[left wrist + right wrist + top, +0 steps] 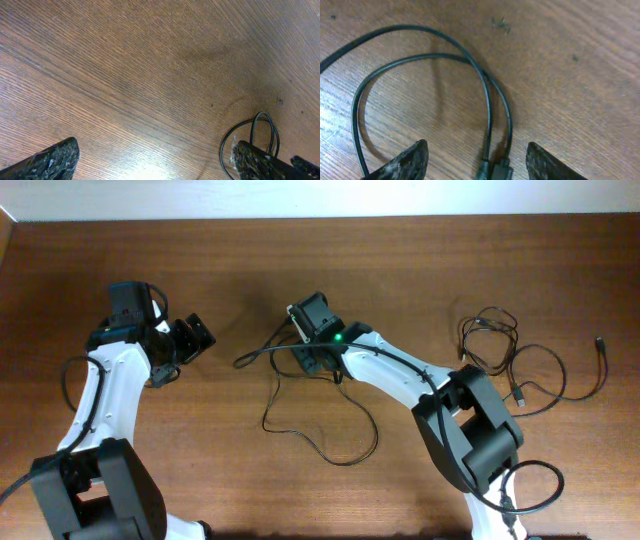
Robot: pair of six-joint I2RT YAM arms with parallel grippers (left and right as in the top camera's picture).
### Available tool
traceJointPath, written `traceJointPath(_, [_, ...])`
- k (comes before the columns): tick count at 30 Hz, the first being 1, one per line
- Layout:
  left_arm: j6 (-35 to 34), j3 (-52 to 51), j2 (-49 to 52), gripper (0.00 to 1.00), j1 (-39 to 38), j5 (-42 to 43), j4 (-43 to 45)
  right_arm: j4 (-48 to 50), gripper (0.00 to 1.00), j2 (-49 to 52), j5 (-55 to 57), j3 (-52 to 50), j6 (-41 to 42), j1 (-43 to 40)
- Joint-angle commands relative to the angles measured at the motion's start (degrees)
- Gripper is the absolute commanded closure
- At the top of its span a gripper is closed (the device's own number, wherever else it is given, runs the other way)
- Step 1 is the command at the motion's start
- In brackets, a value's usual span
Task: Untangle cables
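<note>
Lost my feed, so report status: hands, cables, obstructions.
Left hand open, empty. Right hand open, straddling two cable strands. Second tangle off to the right, untouched. Nothing in the way.

One table (400,260) carries everything. Two robot arms reach over it, a left arm (105,385) and a right arm (400,375), each ending in one gripper: the left gripper (192,338) and the right gripper (320,365), two in all. The thin black cables (268,415) lie in two separate groups, a central group (335,463) and a right-hand group (488,345); the number of single wires in each cannot be told. One green light (338,337) glows on the right arm. The right wrist view shows two strands (490,110) and two plug ends (497,172).
</note>
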Motion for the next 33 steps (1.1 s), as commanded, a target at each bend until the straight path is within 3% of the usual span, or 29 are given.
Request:
traceJointPath(1, [-0.72, -0.61, -0.09, 0.00, 0.02, -0.39, -0.02, 0.11, 0.35, 2.16, -2.89, 0.70, -0.04, 0.09])
traceJointPath(5, [-0.72, -0.61, -0.09, 0.00, 0.02, -0.39, -0.04, -1.95, 0.34, 4.83, -2.89, 0.70, -0.02, 0.09])
traceJointPath(8, [-0.72, -0.61, -0.09, 0.00, 0.02, -0.39, -0.02, -10.93, 0.52, 4.83, -3.13, 0.72, 1.07, 0.09])
traceJointPath(12, [-0.72, -0.61, -0.09, 0.01, 0.02, -0.37, -0.02, -24.37, 0.52, 4.76, -11.56, 0.76, 1.05, 0.07])
traceJointPath(17, [-0.72, -0.61, -0.09, 0.01, 0.02, 0.02, 0.00, -39.08, 0.30, 4.44, -15.41, 13.70, 0.96, -1.03])
traceJointPath(20, [-0.70, -0.61, -0.09, 0.01, 0.09, -0.17, 0.17, -43.41, 0.26, 4.42, -24.50, 22.64, -2.47, -0.59])
traceJointPath(24, [-0.70, -0.61, -0.09, 0.01, 0.07, -0.15, 0.15, -40.15, 0.26, 4.55, -33.09, 22.82, -2.36, -0.20])
traceJointPath(26, [-0.72, -0.61, -0.09, 0.01, 0.07, -0.15, 0.15, -39.47, 0.24, 4.55, -32.72, 22.82, -2.38, 0.87])
traceJointPath(30, [-0.70, -0.61, -0.09, 0.01, 0.07, -0.15, 0.17, -39.47, 0.02, 4.59, -28.48, 22.58, -2.62, 4.02])
traceJointPath(33, [-0.70, -0.61, -0.09, 0.01, 0.07, -0.15, 0.15, -38.97, 0.02, 4.59, -18.84, 20.70, -2.64, 7.43])
